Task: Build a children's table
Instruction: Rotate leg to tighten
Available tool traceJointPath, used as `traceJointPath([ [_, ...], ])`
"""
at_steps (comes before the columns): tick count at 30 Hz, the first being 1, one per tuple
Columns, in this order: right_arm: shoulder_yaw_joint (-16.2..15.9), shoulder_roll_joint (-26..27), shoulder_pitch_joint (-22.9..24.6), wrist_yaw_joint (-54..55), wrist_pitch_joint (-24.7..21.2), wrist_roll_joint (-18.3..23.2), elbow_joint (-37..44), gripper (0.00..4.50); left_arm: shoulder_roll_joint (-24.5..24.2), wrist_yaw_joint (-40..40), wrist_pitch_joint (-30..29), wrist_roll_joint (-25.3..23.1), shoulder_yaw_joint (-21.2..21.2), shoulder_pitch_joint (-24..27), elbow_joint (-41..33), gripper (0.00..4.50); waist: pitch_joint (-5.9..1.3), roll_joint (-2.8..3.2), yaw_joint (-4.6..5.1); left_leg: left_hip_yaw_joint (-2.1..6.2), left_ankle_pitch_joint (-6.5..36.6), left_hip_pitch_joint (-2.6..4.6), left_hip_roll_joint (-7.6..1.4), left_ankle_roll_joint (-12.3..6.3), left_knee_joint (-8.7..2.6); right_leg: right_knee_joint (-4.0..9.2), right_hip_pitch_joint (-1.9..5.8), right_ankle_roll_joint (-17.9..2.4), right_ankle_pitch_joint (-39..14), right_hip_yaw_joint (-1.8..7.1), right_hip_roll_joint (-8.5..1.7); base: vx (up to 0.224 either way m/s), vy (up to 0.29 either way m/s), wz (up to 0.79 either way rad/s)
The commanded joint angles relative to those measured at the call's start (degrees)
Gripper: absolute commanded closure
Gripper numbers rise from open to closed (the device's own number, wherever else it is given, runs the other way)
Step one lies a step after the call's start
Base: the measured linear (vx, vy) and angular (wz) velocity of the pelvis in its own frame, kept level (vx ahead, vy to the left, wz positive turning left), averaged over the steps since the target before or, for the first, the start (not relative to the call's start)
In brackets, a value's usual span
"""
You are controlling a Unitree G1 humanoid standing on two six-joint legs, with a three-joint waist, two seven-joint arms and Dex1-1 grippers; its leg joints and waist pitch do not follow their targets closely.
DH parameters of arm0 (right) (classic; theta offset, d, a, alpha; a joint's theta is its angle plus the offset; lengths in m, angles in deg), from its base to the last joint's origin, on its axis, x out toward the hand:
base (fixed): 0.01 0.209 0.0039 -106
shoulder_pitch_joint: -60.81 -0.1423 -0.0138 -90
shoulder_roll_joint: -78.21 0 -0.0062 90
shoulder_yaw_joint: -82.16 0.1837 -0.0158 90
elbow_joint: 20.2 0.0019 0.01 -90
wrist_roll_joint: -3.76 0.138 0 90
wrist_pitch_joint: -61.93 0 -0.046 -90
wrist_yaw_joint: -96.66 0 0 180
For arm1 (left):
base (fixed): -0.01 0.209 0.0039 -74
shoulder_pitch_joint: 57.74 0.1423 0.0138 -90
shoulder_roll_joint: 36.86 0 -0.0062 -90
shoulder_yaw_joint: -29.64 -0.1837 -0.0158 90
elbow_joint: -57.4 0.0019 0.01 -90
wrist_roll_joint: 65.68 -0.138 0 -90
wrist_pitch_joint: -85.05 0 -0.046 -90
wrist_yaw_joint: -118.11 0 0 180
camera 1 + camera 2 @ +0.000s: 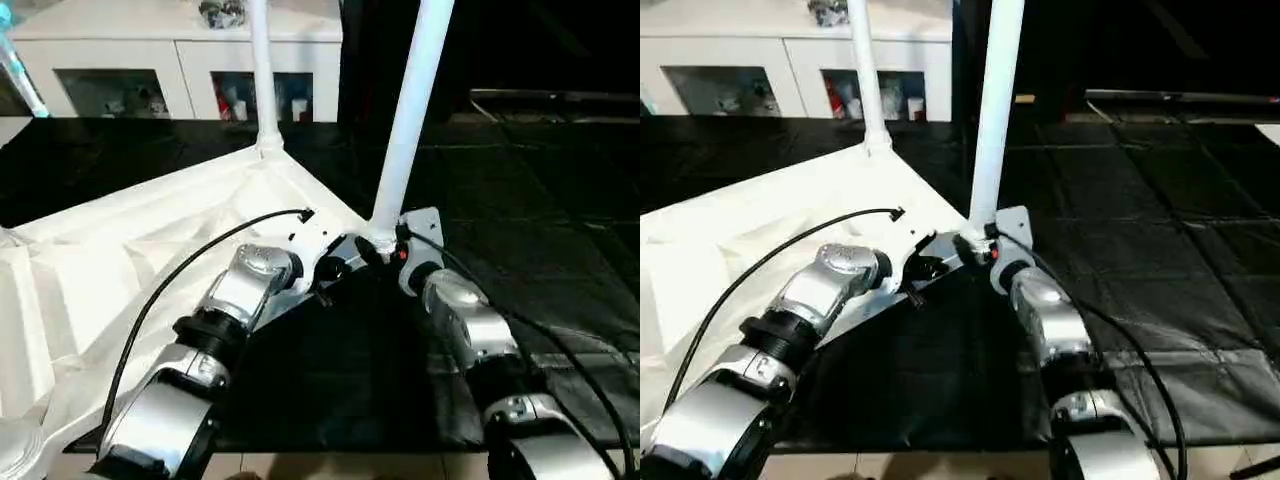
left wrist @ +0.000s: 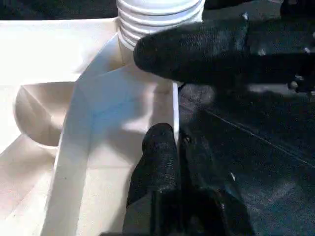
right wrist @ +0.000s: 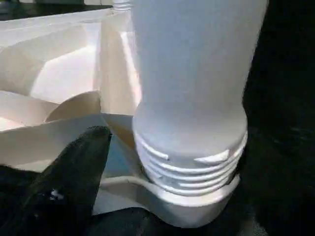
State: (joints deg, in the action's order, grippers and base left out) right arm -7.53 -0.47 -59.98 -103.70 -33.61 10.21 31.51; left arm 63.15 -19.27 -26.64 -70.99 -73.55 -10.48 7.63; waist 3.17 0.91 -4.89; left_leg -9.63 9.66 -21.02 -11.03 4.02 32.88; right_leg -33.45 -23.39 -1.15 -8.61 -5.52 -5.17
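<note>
The tabletop point(image 1: 150, 240) lies upside down on the dark floor mat point(image 1: 540, 240), ribbed underside up, and everything here turns on its near corner socket point(image 3: 189, 204). In that socket stands the near leg point(image 1: 410, 120), its long axis upright, leaning only slightly, with its threaded foot point(image 3: 189, 157) partly sunk and several rings of thread showing above the rim. A second leg point(image 1: 262, 70) stands in the corner socket beyond it. The right gripper point(image 1: 385, 252) sits right at the base of the near leg, jaws spread with one black finger point(image 3: 64, 182) beside the thread rather than clamped on it; that arm is the nearer one for any further turning. The left gripper point(image 1: 335, 268) lies just beside the same socket, its jaws pressed together on the thin edge wall point(image 2: 174, 113) of the tabletop, apparently steadying it. Judging by the exposed thread, the leg likely needs more screwing in, about its vertical axis.
</note>
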Motion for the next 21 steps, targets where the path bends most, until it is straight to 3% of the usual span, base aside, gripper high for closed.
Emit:
traceJointPath([
  [1, -0.64, -1.90, 4.50, -3.90, 0.16, 1.54, 5.71, 0.04, -1.41, 4.30, 3.53, 0.87, -1.18, 1.17, -4.26, 4.50, -4.25, -0.40, -0.44, 0.23, 12.36, 0.32, -1.79, -3.52, -3.54, 3.86, 3.62, -11.25, -13.39, 2.67, -3.49, 0.000, 0.000, 0.00],
  [2, -0.64, -1.90, 4.50, -3.90, 0.16, 1.54, 5.71, 0.04, -1.41, 4.30, 3.53, 0.87, -1.18, 1.17, -4.26, 4.50, -4.20, -0.37, -0.69, 0.19, 12.08, 0.32, -1.83, -3.72, -3.54, 3.92, 3.64, -10.91, -13.17, 2.74, -3.50, 0.000, 0.000, 0.00],
  [3, -0.57, -4.84, 7.94, -7.84, -1.45, 3.18, 11.99, 0.04, -3.22, 7.47, 5.05, 0.81, -2.21, 2.29, -5.09, 4.50, -4.26, -0.63, -0.68, 0.17, 11.20, 0.17, -1.76, -4.40, -3.51, 3.76, 3.77, -11.22, -11.68, 2.73, -3.35, 0.000, 0.000, 0.00],
  [5, -0.53, -6.27, 8.96, -10.33, -2.50, 4.19, 13.87, 0.04, -3.90, 8.68, 5.57, 0.84, -2.51, 2.58, -5.24, 4.50, -4.18, -0.48, -0.88, 0.12, 11.24, 0.20, -1.78, -4.95, -3.51, 3.79, 3.72, -10.90, -12.03, 2.76, -3.33, 0.000, 0.000, 0.00],
  [7, 0.12, -7.28, 9.67, -13.03, -4.03, 5.92, 15.31, 0.04, -4.52, 9.80, 6.97, 0.71, -2.88, 2.79, -5.21, 4.50, -4.07, -0.53, -0.89, 0.11, 12.48, 0.27, -1.81, -4.73, -3.61, 4.12, 3.65, -10.46, -14.69, 2.69, -3.43, 0.000, 0.000, 0.00],
  [8, -0.31, -11.27, 10.59, -20.09, -2.61, 6.74, 16.38, 0.04, -5.74, 12.41, 8.84, 0.84, -3.39, 3.19, -5.00, 4.50, -3.96, -0.65, -0.99, 0.12, 13.64, 0.31, -1.80, -4.37, -3.62, 4.32, 3.55, -9.94, -17.21, 2.62, -3.56, 0.000, 0.000, 0.00],
  [10, -0.73, -14.31, 10.87, -25.50, -0.97, 6.58, 16.54, 0.04, -6.89, 15.30, 9.89, 1.13, -4.09, 3.63, -5.24, 4.50, -3.91, -0.66, -1.16, 0.08, 14.46, 0.48, -1.88, -4.12, -3.60, 4.55, 3.32, -9.23, -19.04, 2.69, -3.56, 0.000, 0.000, 0.00],
  [12, -1.51, -16.95, 10.55, -30.06, -0.27, 6.41, 16.39, 0.04, -8.25, 18.75, 11.88, 1.25, -5.15, 3.99, -5.46, 4.50, -3.92, -1.15, -1.41, -0.02, 14.16, 0.54, -1.94, -4.33, -3.53, 4.59, 3.25, -9.13, -19.82, 2.72, -3.68, 0.000, 0.000, 0.00],
  [16, -2.58, -19.93, 9.99, -35.10, -0.14, 6.96, 16.43, 0.04, -10.23, 23.28, 13.78, 1.40, -6.58, 4.47, -5.86, 4.50, -3.99, -1.02, -1.90, -0.07, 12.82, 0.59, -2.13, -4.54, -3.47, 4.15, 3.14, -10.19, -17.67, 2.77, -3.59, 0.000, 0.000, 0.00],
  [18, -5.18, -23.37, 9.64, -42.68, -0.76, 7.74, 17.71, 0.04, -13.70, 30.80, 17.38, 1.53, -9.30, 5.01, -6.71, 4.50, -4.00, -1.00, -2.15, -0.03, 12.56, 0.34, -2.23, -4.81, -3.47, 3.96, 3.42, -10.29, -17.42, 2.70, -3.62, 0.000, 0.000, 0.00],
  [21, -6.59, -24.39, 9.15, -46.43, -1.73, 8.43, 18.48, 0.04, -15.28, 33.87, 19.87, 0.96, -10.48, 4.77, -6.43, 4.50, -4.06, -0.87, -2.57, -0.09, 12.02, 0.44, -2.35, -5.08, -3.36, 3.74, 3.22, -10.71, -16.15, 2.75, -3.61, 0.000, 0.000, 0.00],
])
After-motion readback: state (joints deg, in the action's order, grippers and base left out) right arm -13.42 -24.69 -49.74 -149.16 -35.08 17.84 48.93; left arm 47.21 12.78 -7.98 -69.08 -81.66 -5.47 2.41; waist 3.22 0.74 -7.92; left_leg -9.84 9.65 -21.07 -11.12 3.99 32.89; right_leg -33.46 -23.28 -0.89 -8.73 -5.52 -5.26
